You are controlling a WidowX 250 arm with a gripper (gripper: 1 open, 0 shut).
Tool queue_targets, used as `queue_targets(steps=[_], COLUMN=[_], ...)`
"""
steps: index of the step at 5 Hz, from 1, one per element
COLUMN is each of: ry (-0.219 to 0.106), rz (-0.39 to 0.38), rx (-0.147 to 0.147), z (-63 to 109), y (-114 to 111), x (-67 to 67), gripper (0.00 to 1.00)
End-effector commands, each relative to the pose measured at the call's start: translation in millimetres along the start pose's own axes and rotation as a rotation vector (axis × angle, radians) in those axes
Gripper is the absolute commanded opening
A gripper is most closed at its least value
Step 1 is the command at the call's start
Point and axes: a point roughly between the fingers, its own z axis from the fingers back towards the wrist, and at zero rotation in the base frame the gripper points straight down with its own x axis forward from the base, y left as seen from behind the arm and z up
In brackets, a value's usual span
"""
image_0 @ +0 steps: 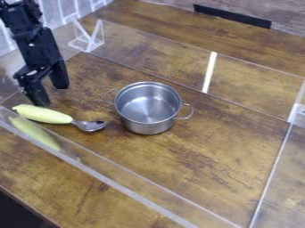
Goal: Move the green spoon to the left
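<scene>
Tabletop (226,134): green spoon (55,117) below end effector (39,91)

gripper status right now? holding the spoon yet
Gripper: open and empty, poised just above the green spoon, not touching it.

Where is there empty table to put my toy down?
The wooden table is bare right of the steel pot and along the far side behind it. It is crowded at the left, where the green spoon lies just below the open gripper.
</scene>
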Motion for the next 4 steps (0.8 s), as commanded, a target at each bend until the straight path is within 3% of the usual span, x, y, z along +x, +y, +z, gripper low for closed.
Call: queue_targets(steps=[1, 2, 3, 4], ry=[-0.005, -0.013, -0.017, -0.019], rz=[0.028, 0.092, 0.078, 0.059], rx=[0.017, 0.019, 0.003, -0.007], z=[5.5, 8.1, 14.7, 17.6], y=[4, 0, -5, -7], x=[2.2, -2.8, -5.8, -10.6], gripper=[1.0, 1.0, 1.0, 0.0])
